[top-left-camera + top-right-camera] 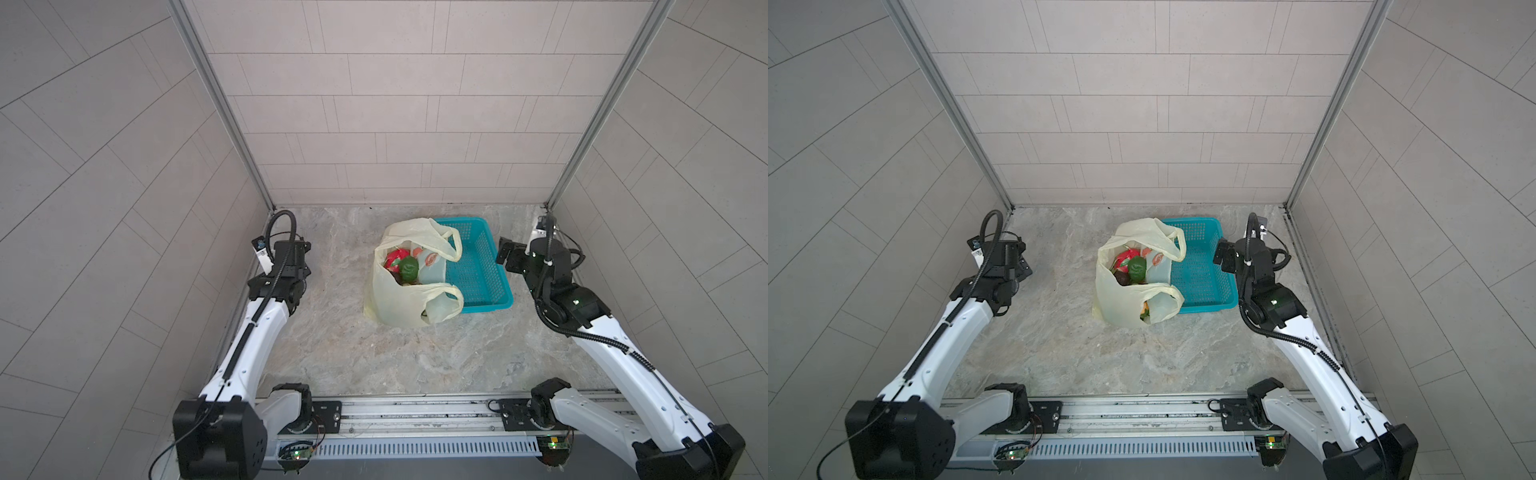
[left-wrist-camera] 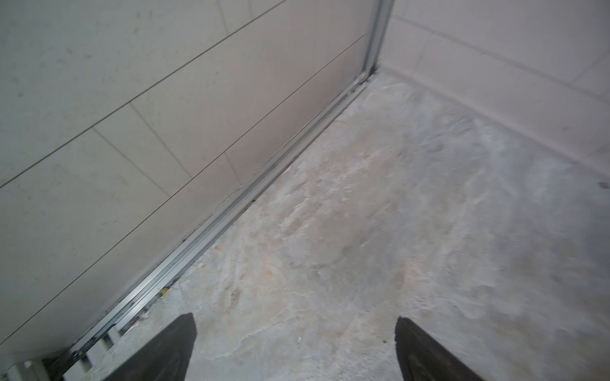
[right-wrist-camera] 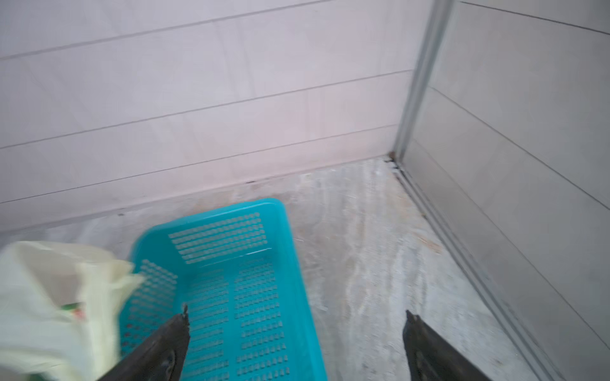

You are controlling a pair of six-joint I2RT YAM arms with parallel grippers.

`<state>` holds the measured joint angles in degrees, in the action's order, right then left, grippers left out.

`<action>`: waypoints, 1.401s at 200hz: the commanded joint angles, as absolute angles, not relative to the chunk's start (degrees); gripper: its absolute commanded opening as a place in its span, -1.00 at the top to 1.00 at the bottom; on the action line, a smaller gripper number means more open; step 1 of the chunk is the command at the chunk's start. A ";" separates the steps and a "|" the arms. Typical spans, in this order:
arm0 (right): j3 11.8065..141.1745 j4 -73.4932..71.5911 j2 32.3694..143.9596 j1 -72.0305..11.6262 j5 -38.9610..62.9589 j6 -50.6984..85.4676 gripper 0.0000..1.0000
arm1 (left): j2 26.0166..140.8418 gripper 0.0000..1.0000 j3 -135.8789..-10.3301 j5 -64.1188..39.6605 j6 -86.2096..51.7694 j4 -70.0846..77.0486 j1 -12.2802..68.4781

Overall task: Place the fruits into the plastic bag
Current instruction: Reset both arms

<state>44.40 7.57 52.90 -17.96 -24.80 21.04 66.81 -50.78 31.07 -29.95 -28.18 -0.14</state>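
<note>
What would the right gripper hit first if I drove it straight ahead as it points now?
Likely the teal basket: the open right gripper points down toward the back wall, with the basket's outer rim between its fingers. Past that, bare table. Depth is unclear.

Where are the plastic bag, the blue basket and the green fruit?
plastic bag (image 1: 390,301): in a top view, on its pale front wall.
blue basket (image 1: 478,270): in a top view, on its bare mesh floor.
green fruit (image 1: 409,268): in a top view, on its top, inside the bag.
</note>
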 commanded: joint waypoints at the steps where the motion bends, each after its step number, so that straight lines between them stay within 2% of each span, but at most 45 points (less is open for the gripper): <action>1: 26.32 -27.35 54.28 -18.11 -37.39 12.54 -0.99 | 70.81 -0.99 -47.81 38.25 -28.49 -21.37 -1.81; 13: 21.15 -38.13 57.96 -18.12 -40.39 7.95 -0.99 | 73.53 -0.99 -46.37 41.13 -25.46 -17.06 -1.79; 39: 22.22 -31.96 65.71 -18.11 -41.51 -0.16 -0.99 | 78.97 -0.99 -44.11 43.41 -21.59 -10.39 -1.84; 58: 20.71 -37.92 72.89 -17.23 -45.98 2.26 -0.99 | 80.95 -0.99 -40.43 40.49 -19.79 -2.17 -1.82; 82: 21.73 -45.21 80.59 -15.91 -40.63 -0.76 -0.99 | 83.67 -0.99 -32.99 36.45 -13.69 19.91 -1.56; 94: 23.31 -44.63 83.14 -15.55 -36.42 -3.10 -0.99 | 83.70 -0.99 -32.87 32.35 -9.78 22.39 -1.31; 108: 22.16 -52.27 87.15 -13.63 -34.63 -3.44 -0.99 | 85.70 -0.99 -33.01 32.40 -7.55 25.76 -1.19; 132: 21.54 -46.40 84.70 -7.58 -24.38 3.35 -0.99 | 85.22 -0.99 -32.05 31.60 -7.32 26.95 -1.46; 142: 18.47 -54.18 86.84 -5.69 -20.63 3.31 -0.99 | 84.78 -1.00 -31.25 29.62 -6.35 28.45 -1.52; 151: 18.26 -57.58 88.50 -5.75 -20.22 2.44 -0.99 | 84.19 -0.99 -30.36 26.89 -5.15 29.57 -1.50; 178: 22.27 -47.48 87.05 -5.67 -18.39 2.46 -0.99 | 82.34 -0.99 -27.79 17.12 -1.71 32.64 -1.41; 202: 22.14 -47.98 87.28 -5.54 -18.81 2.62 -0.98 | 80.77 -0.99 -25.98 7.87 -2.90 34.95 -1.35; 219: 22.12 -47.72 87.09 -5.58 -18.90 2.74 -0.99 | 82.65 -0.99 -23.92 3.71 -3.25 41.88 -1.28; 231: 22.32 -46.88 86.81 -5.62 -19.15 3.37 -0.99 | 86.43 -0.99 -22.45 7.86 -5.17 47.06 -1.23; 246: 22.12 -47.25 86.75 -5.71 -20.00 3.55 -0.98 | 92.16 -0.99 -19.56 5.48 -3.57 60.98 -1.18; 265: 21.97 -47.45 86.66 -5.89 -20.30 3.56 -0.98 | 88.52 -0.99 -22.72 4.97 -4.13 48.64 -1.16; 280: 21.96 -47.59 86.79 -5.95 -20.26 3.40 -0.99 | 89.87 -0.99 -24.22 5.73 -2.49 47.47 -0.42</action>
<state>22.55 -51.59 86.52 -5.58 -20.25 2.22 90.21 -21.45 6.61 -3.95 45.95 -1.30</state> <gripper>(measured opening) 0.994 0.996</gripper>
